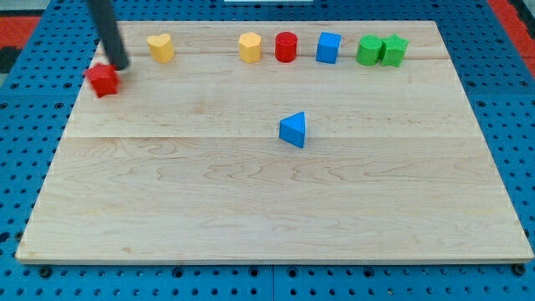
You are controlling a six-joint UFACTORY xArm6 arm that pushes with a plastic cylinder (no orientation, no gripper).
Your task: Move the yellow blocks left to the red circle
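Observation:
A yellow heart-shaped block (160, 47) sits near the view's top left. A yellow hexagonal block (249, 47) sits right of it, with a clear gap between it and the red circle (cylinder) (286, 47) on its right. My tip (120, 65) is at the view's upper left, just above and right of a red star-shaped block (103, 79) and left and a little below the yellow heart.
A blue cube (328, 48) stands right of the red cylinder. Two green blocks (369, 50) (394, 50) sit side by side at the top right. A blue triangular block (293, 130) lies near the middle. The wooden board (267, 209) ends at blue pegboard.

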